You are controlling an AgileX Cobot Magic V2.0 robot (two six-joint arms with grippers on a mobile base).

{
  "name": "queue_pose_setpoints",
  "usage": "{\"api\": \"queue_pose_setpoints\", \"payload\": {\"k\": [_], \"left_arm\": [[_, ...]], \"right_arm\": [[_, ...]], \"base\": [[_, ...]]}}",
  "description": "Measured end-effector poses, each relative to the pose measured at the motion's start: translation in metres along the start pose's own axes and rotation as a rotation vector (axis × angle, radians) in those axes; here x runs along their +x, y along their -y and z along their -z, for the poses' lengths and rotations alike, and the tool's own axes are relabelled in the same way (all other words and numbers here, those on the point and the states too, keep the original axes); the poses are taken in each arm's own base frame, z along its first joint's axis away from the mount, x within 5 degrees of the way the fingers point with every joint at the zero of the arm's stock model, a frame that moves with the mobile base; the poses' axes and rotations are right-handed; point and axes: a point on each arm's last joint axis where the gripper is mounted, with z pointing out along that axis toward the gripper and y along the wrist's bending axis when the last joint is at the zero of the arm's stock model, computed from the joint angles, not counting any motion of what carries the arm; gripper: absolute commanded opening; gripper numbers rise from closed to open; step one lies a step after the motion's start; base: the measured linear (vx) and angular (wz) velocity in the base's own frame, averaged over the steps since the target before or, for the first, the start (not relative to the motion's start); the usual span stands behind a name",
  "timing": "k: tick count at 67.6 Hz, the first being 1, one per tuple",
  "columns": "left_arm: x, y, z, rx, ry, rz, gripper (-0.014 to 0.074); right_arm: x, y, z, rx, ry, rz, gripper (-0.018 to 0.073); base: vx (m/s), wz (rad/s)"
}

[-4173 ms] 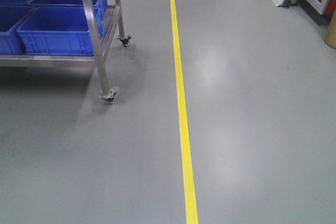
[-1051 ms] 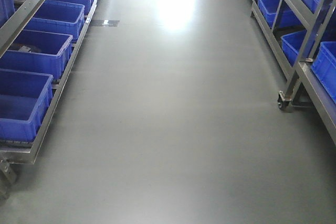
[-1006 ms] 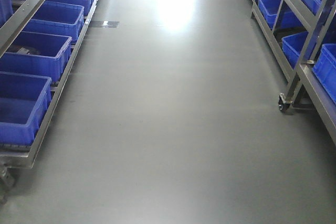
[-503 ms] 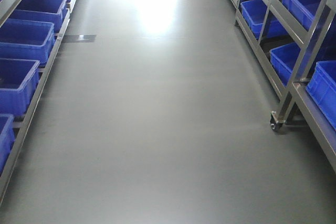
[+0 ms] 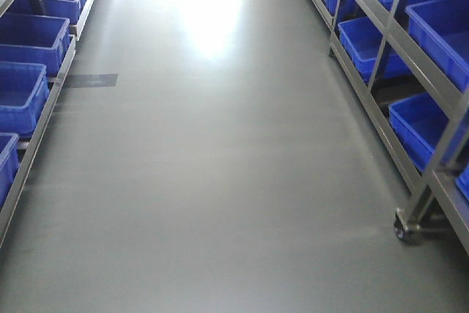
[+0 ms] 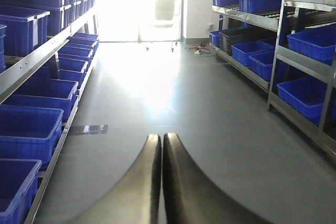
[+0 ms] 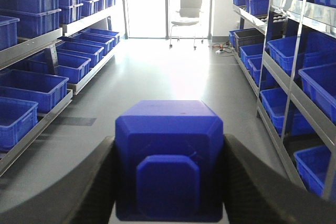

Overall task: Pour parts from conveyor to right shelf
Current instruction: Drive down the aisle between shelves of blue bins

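Observation:
My right gripper (image 7: 169, 141) is shut on a small blue plastic box (image 7: 168, 153), which fills the gap between its two dark fingers. My left gripper (image 6: 160, 138) is shut and empty, its fingers pressed together above the floor. Neither gripper shows in the front view. The right shelf (image 5: 374, 111) is a steel rack with blue bins (image 5: 370, 38) on several levels; it also shows in the right wrist view (image 7: 294, 98). No loose parts are visible, and the box's inside is hidden.
A low steel rack (image 5: 44, 119) with blue bins (image 5: 18, 93) lines the aisle's left side. The right shelf's caster wheel (image 5: 407, 229) stands near the front right. A dark tape patch (image 5: 91, 80) marks the grey floor. An office chair (image 7: 185, 11) stands at the far end.
The front view went from open floor with a yellow line to this aisle between racks. Over the last second it has advanced down the aisle, and the right shelf and its caster are closer.

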Motion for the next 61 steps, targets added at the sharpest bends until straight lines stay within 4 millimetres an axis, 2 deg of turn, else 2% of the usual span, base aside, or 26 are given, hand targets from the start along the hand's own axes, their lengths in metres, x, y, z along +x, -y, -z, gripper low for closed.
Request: {"api": "queue_pose_setpoints", "payload": {"k": [61], "left_arm": [[0.0000,0.0000,0.0000,0.000,0.000,0.000,-0.0006]], "right_arm": [[0.0000,0.0000,0.0000,0.000,0.000,0.000,0.0036]], "base": [[0.60,-0.02]]}}
